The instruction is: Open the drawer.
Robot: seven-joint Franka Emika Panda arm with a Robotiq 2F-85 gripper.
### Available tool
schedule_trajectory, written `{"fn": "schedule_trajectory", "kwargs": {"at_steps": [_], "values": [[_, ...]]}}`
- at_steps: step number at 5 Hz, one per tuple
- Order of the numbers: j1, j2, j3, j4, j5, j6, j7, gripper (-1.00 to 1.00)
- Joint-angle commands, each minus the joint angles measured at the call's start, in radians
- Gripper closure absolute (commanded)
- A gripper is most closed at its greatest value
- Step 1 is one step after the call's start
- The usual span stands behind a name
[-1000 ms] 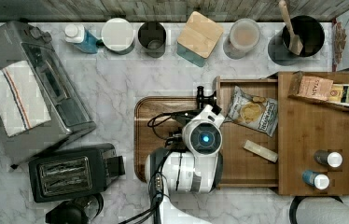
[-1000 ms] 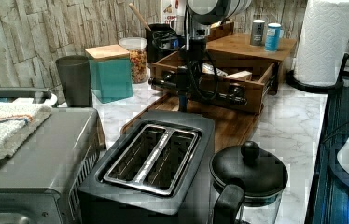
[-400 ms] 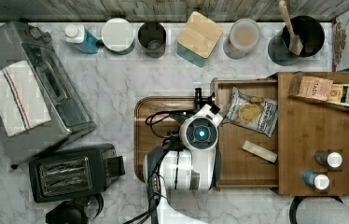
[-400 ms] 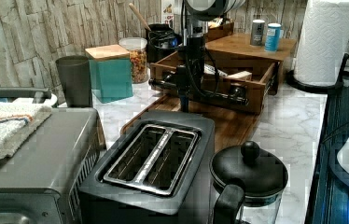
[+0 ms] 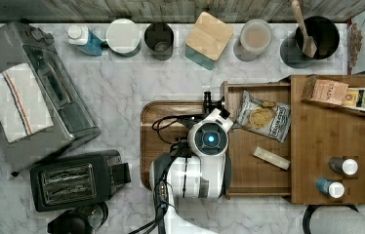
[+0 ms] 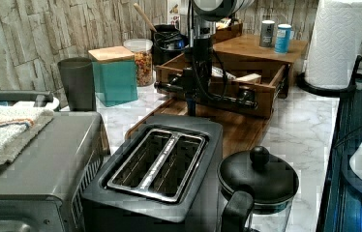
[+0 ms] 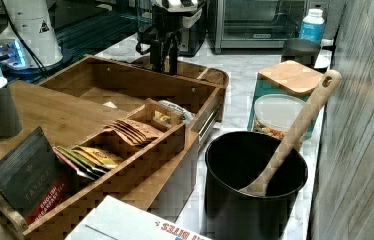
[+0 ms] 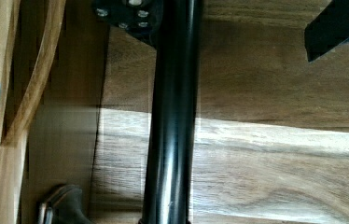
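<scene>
The light-brown wooden drawer (image 5: 258, 170) stands pulled far out of the bamboo box (image 5: 336, 146), over the darker cutting board (image 5: 151, 141). It holds a chips bag (image 5: 263, 116) and a small pale stick (image 5: 272, 158). Its black bar handle (image 8: 172, 140) runs across the drawer front (image 6: 261, 104). My gripper (image 6: 188, 84) hangs straight down at the handle, under the wrist in the top view. In the wrist view the gripper (image 8: 233, 18) is open around the bar: one finger (image 8: 126, 14) sits against it on the drawer side, the other finger (image 8: 340, 23) stands well apart over the board.
A toaster (image 5: 73, 180), a toaster oven (image 5: 39, 92) with a towel and a kettle (image 6: 259, 179) lie to the top view's left. Canisters, a cup and a utensil pot (image 5: 317, 39) line the back wall. Two small bottles (image 5: 341, 165) and a tea rack (image 5: 341, 95) stand on the box.
The arm and the drawer front have shifted slightly toward the top view's left, so the drawer is a little further out.
</scene>
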Motion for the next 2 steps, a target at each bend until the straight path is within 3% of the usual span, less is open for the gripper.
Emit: {"fn": "schedule_trajectory", "kwargs": {"at_steps": [1,2], "values": [[0.089,-0.054,0.093,0.022,0.018,-0.077,0.085,-1.00],[0.084,-0.054,0.098,0.022,0.017,-0.077,0.085,-1.00]]}}
